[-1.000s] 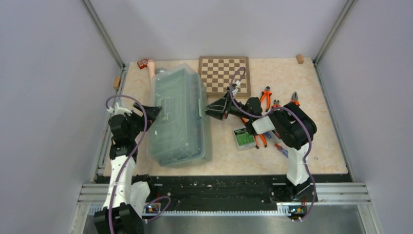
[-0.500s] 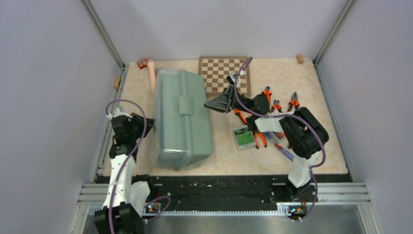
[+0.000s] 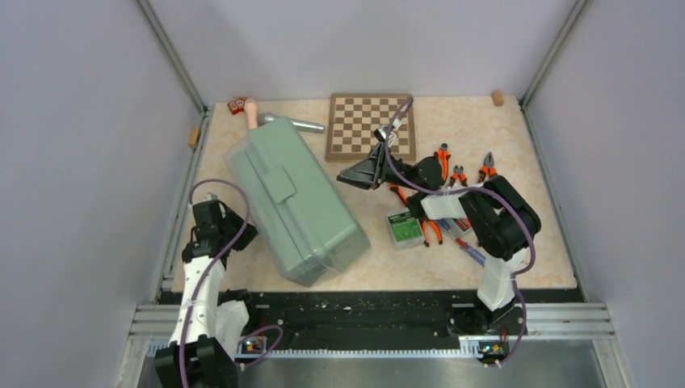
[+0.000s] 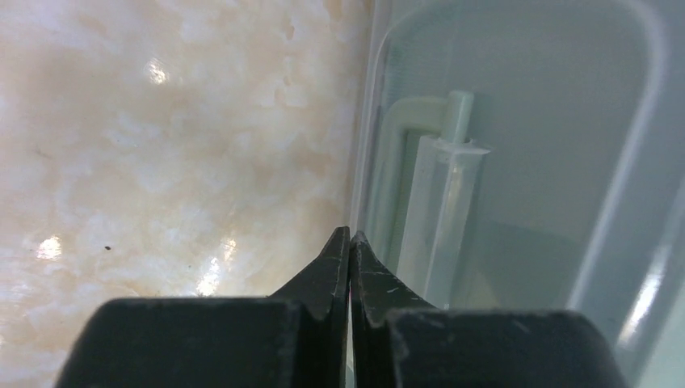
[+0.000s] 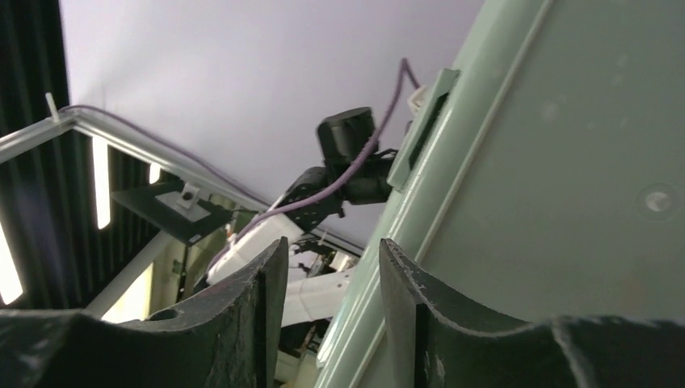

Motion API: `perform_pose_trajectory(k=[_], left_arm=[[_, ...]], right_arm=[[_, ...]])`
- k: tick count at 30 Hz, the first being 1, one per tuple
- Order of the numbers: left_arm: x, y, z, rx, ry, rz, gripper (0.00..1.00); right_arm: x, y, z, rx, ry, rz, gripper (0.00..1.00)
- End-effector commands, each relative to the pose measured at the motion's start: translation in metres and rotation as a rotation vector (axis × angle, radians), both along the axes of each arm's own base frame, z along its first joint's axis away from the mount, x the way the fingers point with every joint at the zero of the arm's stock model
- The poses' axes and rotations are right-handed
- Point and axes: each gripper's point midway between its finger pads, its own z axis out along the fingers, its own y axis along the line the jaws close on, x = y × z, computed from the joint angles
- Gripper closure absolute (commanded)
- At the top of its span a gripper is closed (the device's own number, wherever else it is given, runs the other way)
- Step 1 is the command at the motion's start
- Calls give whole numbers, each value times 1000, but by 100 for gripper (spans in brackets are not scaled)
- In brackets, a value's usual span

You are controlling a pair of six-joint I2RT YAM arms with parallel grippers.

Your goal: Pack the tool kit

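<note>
The sage-green toolbox (image 3: 300, 208) lies tipped on its side, set diagonally, its latch (image 3: 281, 184) facing up. Its translucent lid (image 4: 525, 162) faces my left gripper (image 3: 245, 235), which is shut with nothing in it, tips (image 4: 350, 234) just beside the lid's edge. My right gripper (image 3: 342, 177) hovers open at the box's far right corner; the green wall (image 5: 565, 162) fills its view past the right finger (image 5: 396, 267). Orange-handled pliers (image 3: 442, 159), a green bit case (image 3: 404, 228) and a screwdriver (image 3: 470, 249) lie to the right. A small red packet sits at the back left.
A silver cylinder and a pinkish rod lie behind the toolbox. The chessboard (image 3: 371, 125) is at the back centre. Small wooden blocks sit at the back right corner (image 3: 497, 98) and left edge (image 3: 194, 136). Grey walls close in both sides.
The toolbox rolled from lid-up onto its side and swung diagonal, uncovering the silver cylinder. My left gripper shut and drew back toward the near edge. The right gripper rose slightly.
</note>
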Motion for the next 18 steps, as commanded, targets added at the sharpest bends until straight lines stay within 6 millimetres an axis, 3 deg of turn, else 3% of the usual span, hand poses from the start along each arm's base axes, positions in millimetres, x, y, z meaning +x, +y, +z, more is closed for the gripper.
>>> perform_pose_trajectory(k=[1,6,12,18], left_arm=[[13,17,41,101,-102,34,93],[23,27,67,129,-163,89,77],[46,28,93,109,-261,101,49],[74,13,102,21,-300,18,43]], right_arm=[[-4,1,21,-45,-152,-40,54],[9,7,9,-232,-180,-104,51],[15,15,-4,-512,-261,-174,50],[15,18,-12,-626,-270,-195,50]])
